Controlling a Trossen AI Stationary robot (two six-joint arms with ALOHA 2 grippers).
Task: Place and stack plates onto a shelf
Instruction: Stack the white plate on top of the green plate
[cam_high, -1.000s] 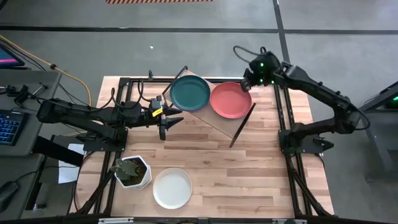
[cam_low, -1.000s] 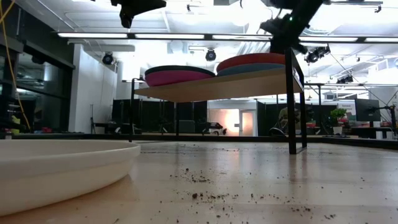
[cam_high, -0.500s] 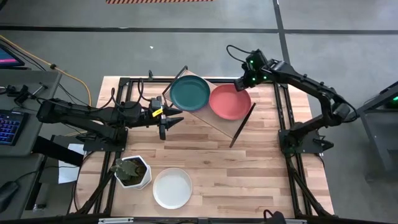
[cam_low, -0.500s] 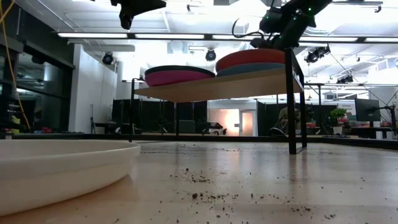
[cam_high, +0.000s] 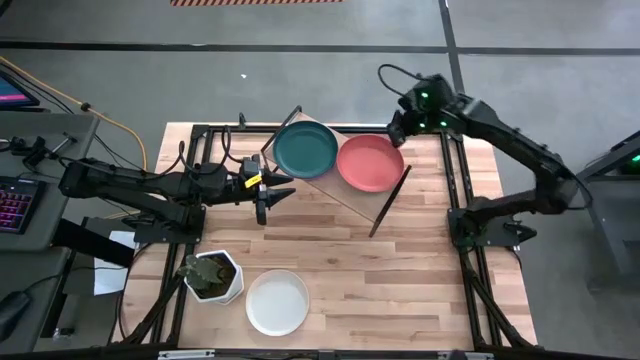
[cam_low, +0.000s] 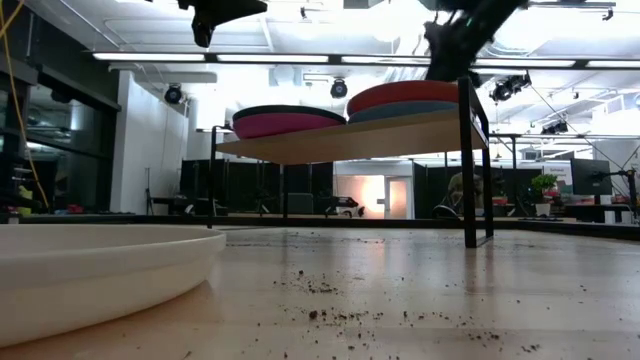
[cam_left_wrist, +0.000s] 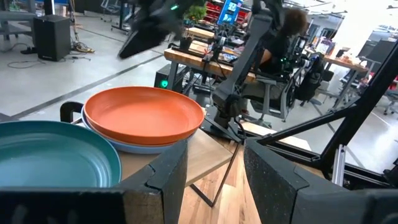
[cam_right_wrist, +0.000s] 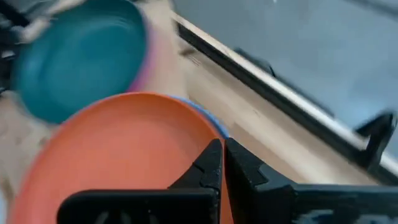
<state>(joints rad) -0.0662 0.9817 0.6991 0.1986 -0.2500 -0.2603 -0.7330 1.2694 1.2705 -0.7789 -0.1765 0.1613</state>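
Hovering at about one o'clock over the bench (cam_high: 400, 260), the right hand (cam_high: 397, 128) hangs just past the far rim of the coral red plate (cam_high: 370, 161), its fingers (cam_right_wrist: 211, 163) pressed together with nothing between them. That plate sits on top of a blue plate (cam_left_wrist: 134, 144), whose edge peeks out beneath it in both wrist views. These two make one stack on the shelf (cam_low: 400, 134), a light wooden board on thin black legs standing toward twelve o'clock. Beside them on the same board, toward eleven o'clock, the dark green plate (cam_high: 305, 149) rests on the magenta plate (cam_low: 285, 124); the low view shows the magenta rim under the green one. The two stacks sit just beside each other.

The left hand (cam_high: 263, 186) waits toward nine o'clock, above the bench and near the green plate's stack, its fingers (cam_left_wrist: 168, 174) spread apart and empty.

Down at about seven o'clock, well apart from the shelf, the white plate (cam_high: 277, 302) lies flat on the bench. Just beside it, toward eight o'clock, stands a white hexagonal plant pot (cam_high: 214, 277). Specks of dark soil (cam_low: 330, 300) dot the wood in the low view.
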